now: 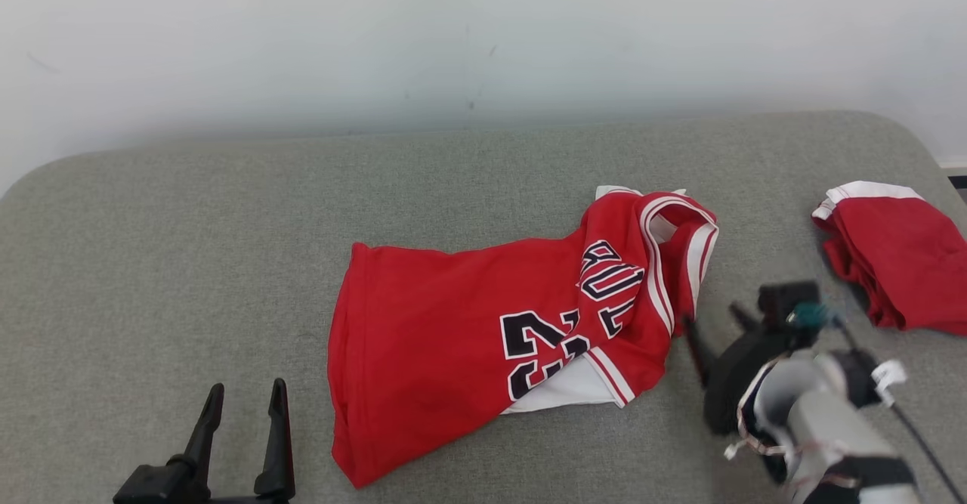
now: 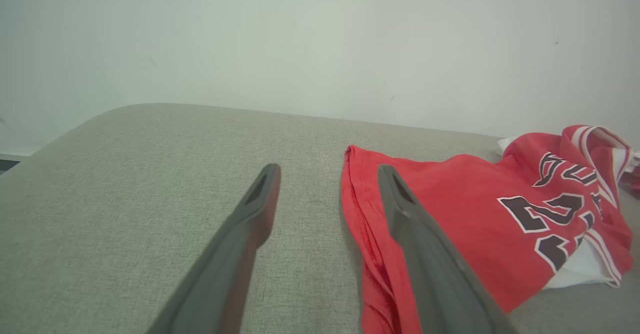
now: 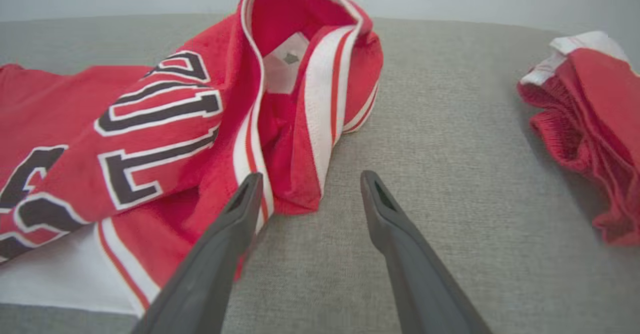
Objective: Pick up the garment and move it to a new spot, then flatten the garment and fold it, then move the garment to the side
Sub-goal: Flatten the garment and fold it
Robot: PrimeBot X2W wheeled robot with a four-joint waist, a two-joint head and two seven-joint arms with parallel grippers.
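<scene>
Currently a red jersey (image 1: 453, 323) is lying rumpled in the middle of the grey worktop (image 1: 151, 262), collar end bunching just beside the right tool (image 1: 710, 316), which is standing spread and empty; the left tool (image 1: 248, 385) is likewise gaping. Pinching there is risking grabbing several layers together.

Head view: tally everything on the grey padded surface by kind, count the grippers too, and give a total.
Red jersey, numbered, lying rumpled: 1
Bunched red garment with white trim: 1
Grippers: 2, the left gripper and the right gripper, both open
Total: 4
</scene>
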